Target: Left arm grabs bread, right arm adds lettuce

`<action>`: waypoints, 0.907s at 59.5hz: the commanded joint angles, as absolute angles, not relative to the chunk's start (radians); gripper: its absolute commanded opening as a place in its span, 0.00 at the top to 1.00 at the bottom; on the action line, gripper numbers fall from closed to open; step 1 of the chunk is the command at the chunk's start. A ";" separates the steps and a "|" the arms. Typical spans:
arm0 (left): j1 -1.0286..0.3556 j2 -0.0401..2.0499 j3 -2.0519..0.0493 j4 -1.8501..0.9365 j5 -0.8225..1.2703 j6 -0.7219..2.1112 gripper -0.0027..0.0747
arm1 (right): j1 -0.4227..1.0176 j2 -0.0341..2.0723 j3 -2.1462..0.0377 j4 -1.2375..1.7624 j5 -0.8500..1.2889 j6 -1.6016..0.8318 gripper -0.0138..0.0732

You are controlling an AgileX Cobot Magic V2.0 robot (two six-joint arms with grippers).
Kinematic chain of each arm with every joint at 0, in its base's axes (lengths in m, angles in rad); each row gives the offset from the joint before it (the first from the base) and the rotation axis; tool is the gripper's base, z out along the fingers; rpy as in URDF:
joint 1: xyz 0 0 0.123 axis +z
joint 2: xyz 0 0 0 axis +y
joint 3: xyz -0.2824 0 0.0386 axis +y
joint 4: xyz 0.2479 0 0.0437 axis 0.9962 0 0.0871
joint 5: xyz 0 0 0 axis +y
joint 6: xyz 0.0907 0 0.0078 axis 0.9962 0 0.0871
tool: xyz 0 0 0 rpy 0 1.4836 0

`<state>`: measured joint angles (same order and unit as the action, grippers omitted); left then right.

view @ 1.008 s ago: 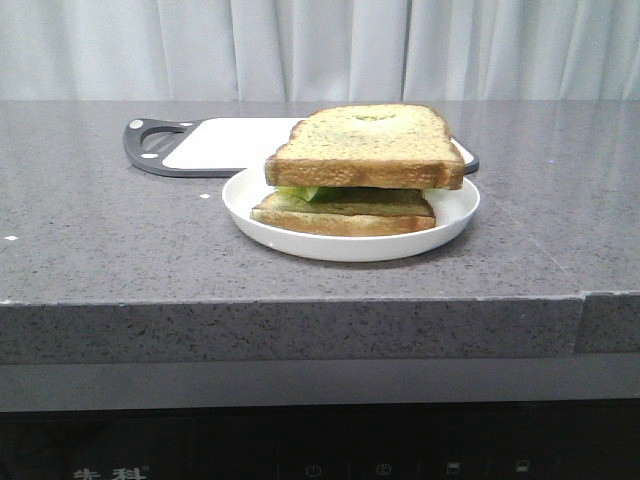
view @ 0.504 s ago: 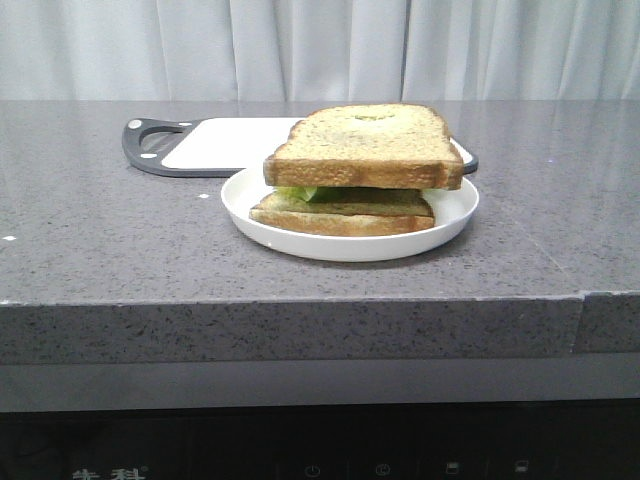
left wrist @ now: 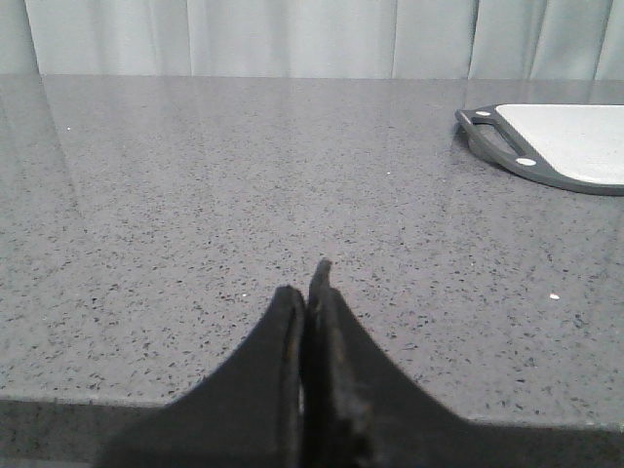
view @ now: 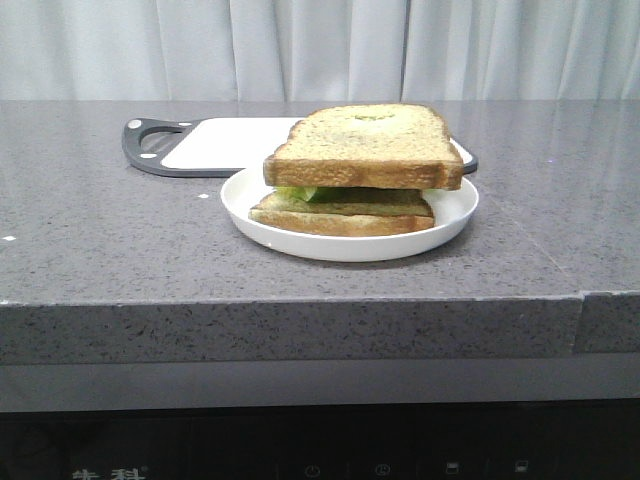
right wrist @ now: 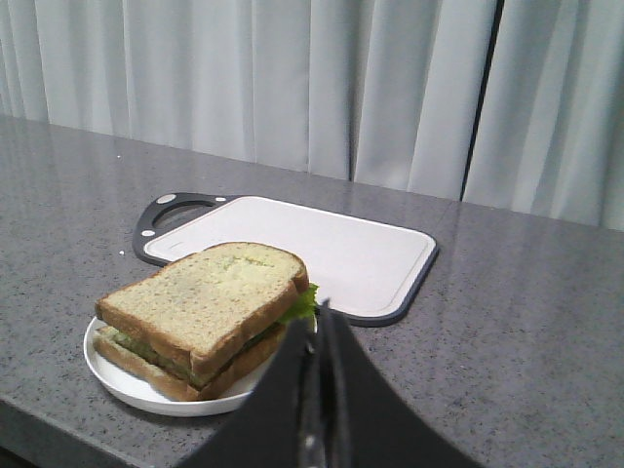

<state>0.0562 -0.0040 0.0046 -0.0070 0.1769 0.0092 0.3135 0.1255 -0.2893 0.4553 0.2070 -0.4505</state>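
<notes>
On the speckled grey stone counter [view: 100,230], the left arm's tapering black fingers [left wrist: 310,292] are pressed together with nothing between them, hovering over bare surface with the grey-rimmed white cutting board [left wrist: 575,146] well off to one side. Near the middle, the golden-crusted toast slice with a small dent [view: 365,145] tops a ruffled green lettuce leaf [view: 300,192] and a plain lower toast slice [view: 345,213] on a round white plate [view: 455,215]. The right arm's black fingers [right wrist: 322,336] are likewise closed and empty, just beside that plate.

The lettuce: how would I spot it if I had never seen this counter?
Find the white plate in front of the cutting board. On it two toast slices are stacked, and the lettuce is the ruffled green edge peeking out between them, the only bright green thing there.
</notes>
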 commanded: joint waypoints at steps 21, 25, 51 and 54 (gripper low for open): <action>0.051 -0.023 0.010 -0.015 0.087 0.000 0.99 | 0.306 0.135 -0.299 0.465 0.103 -0.451 0.91; 0.051 -0.023 0.010 -0.015 0.087 0.000 0.99 | 0.291 0.133 -0.281 0.448 0.067 -0.444 0.91; 0.051 -0.023 0.010 -0.015 0.087 0.000 0.99 | 0.085 -0.021 -0.061 0.207 0.072 -0.108 0.91; 0.051 -0.023 0.010 -0.015 0.087 0.000 0.99 | 0.071 -0.032 -0.022 0.207 0.067 -0.100 0.91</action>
<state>0.0562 -0.0040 0.0046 -0.0070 0.1769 0.0092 0.0895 -0.0046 -0.0407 0.2244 0.1451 -0.1235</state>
